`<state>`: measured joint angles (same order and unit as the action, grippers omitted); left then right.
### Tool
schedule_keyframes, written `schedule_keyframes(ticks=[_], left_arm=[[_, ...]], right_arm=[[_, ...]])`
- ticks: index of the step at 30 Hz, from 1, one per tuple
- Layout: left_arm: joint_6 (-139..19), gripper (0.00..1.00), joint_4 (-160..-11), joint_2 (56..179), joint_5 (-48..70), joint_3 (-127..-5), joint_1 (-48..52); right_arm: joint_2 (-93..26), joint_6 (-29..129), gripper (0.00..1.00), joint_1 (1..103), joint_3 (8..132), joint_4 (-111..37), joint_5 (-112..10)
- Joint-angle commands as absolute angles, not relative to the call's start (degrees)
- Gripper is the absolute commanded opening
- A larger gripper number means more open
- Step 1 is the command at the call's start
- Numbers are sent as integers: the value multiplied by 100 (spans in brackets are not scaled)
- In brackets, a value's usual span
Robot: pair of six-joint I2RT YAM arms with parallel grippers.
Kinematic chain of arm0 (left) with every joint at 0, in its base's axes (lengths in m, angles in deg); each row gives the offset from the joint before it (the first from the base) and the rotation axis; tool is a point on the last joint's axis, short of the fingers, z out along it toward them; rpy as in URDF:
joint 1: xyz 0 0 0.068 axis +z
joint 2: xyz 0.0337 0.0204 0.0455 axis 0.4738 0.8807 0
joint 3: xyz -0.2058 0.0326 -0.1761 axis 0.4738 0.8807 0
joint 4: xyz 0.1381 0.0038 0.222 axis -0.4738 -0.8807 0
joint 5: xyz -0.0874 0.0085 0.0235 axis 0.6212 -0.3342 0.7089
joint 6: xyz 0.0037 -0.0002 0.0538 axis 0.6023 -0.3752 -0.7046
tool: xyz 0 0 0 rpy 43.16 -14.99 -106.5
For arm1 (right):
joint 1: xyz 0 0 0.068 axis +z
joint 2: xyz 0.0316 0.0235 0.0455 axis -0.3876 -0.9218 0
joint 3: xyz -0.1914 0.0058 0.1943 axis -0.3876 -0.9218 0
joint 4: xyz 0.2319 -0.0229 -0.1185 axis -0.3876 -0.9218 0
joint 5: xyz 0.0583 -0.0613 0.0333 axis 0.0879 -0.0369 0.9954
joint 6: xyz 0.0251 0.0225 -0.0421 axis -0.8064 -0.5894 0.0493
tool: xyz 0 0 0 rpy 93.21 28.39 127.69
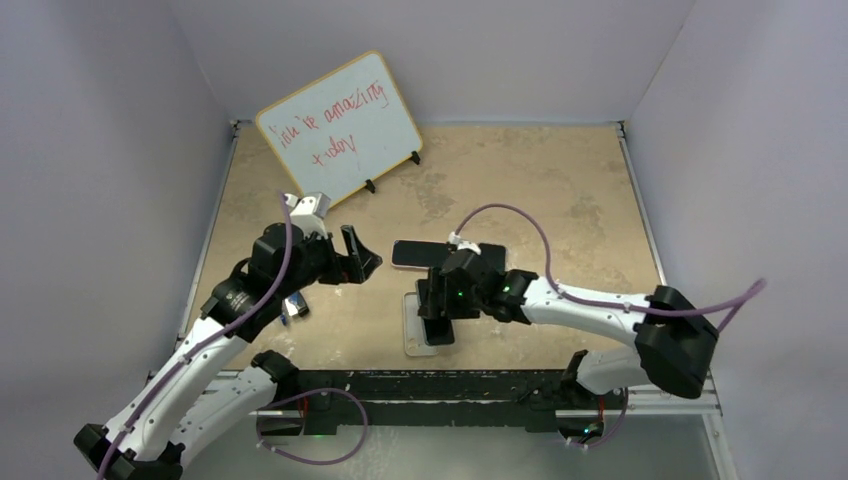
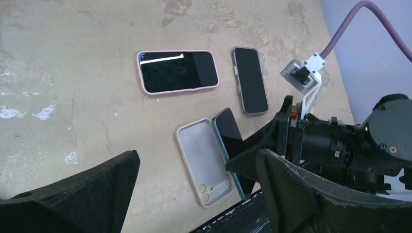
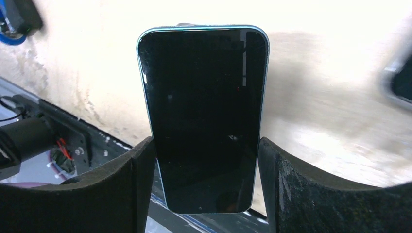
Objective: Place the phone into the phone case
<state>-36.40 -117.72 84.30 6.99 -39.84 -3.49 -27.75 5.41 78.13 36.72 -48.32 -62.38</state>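
1. Top view: Your right gripper (image 1: 437, 318) sits in the lower middle of the frame and holds the phone (image 1: 439, 331), a dark slab, over the pale case (image 1: 412, 331) on the table (image 1: 570, 200). Your left gripper (image 1: 356, 254) is left of centre. It stands wide and holds nothing, well apart from the case. A pink-cased phone (image 1: 416, 255) lies flat just above the right gripper. A whiteboard (image 1: 340, 128) with red writing leans at the upper left.

2. Left wrist view: The two left fingers (image 2: 73, 196) fill the lower corners, far apart with the case and part of the phone in view between them. The case lies open side up at lower centre, empty, with its camera cutout toward the bottom edge. The phone, teal at its rim, is tilted on its long side along the case's right rim, and the right gripper clamps it from the right. You cannot tell whether phone and case touch. The pink-cased phone lies above centre, with a grey-cased phone (image 2: 249, 80) to its right.

3. Right wrist view: The phone stands in mid-frame with its dark screen facing you. The right fingers (image 3: 138, 179) press on its two long edges near the bottom. The case is not in sight here.
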Motion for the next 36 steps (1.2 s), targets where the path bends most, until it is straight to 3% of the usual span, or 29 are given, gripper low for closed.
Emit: schedule_keyframes(ticks=[1,15,36], left_arm=[[-3769,94,-12194,8346,400,-4097,-333],[-3802,95,-12514,8012,45,-4083,-334],[-3754,95,-12315,8116,194,-3894,-336]], right_arm=[[-3273,25,46,8348,4186,-3951,-6568],[-4212,-349,50,8784,4603,-4000,-7233],[-4129,-682,64,9033,4537,-4531,-7640]])
